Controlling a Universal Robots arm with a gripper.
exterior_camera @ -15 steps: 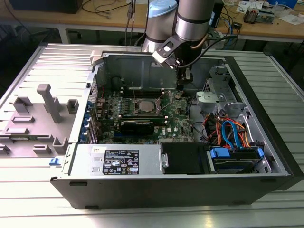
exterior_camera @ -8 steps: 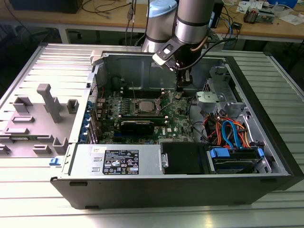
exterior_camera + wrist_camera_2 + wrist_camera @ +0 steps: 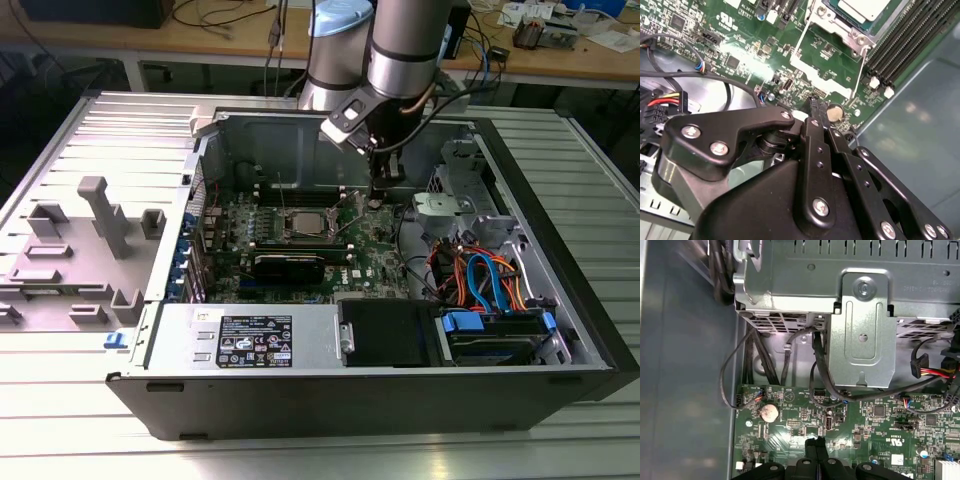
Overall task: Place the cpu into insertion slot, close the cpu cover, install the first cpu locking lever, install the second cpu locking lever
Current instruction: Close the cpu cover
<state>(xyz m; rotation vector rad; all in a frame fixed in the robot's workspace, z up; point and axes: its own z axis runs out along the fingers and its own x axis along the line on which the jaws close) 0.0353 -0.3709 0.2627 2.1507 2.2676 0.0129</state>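
The cpu (image 3: pixel 304 222) sits in the insertion slot on the green motherboard, its silver top (image 3: pixel 865 7) showing. The cpu cover (image 3: pixel 840 26), a silver frame, stands open, swung away from it toward my gripper. One thin wire locking lever sticks up from the socket; whether the other is latched I cannot tell. My gripper (image 3: pixel 375 198) hangs over the board toward the exterior view's right of the socket, apart from it. Its black fingers (image 3: pixel 812 447) are shut together with nothing between them, and the tips (image 3: pixel 812 104) hover near a round coin battery (image 3: pixel 834 114).
Black memory slots (image 3: pixel 910 35) run alongside the socket. A grey metal drive cage (image 3: pixel 860 330) with black cables (image 3: pixel 820 365) stands beside the board. Orange and blue cables (image 3: pixel 480 275) and the power supply (image 3: pixel 250 340) fill the case front. The case wall (image 3: pixel 920 125) is close.
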